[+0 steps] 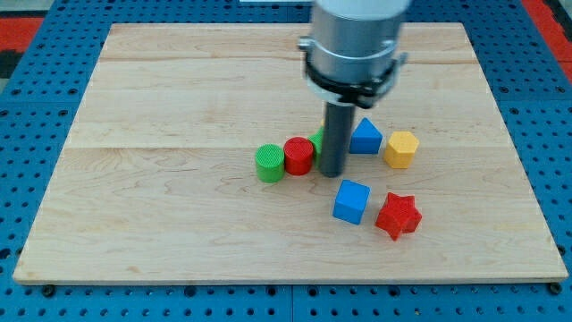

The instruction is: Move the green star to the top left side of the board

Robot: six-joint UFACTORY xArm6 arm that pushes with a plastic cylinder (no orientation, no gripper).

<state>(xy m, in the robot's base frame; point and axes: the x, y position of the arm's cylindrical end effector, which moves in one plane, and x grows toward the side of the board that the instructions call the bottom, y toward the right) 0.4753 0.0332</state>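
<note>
My tip (332, 172) sits mid-board, holding nothing. Green star (319, 139) is mostly hidden behind the rod, touching it, beside the red cylinder (298, 156).

Bright, even light; soft shadows, sharp focus, no glare.

Green star (318, 139), mostly hidden behind rod, right of red cylinder (298, 156).

Green cylinder (268, 163): touched by red cylinder (298, 156) on view's right.
Blue triangle (365, 136): near yellow hexagon (401, 148), a gap seen between.
Blue cube (351, 200): set just beside red star (398, 215).
Bench (179, 89): pale wood, ringed by blue pegboard (36, 134).
</note>
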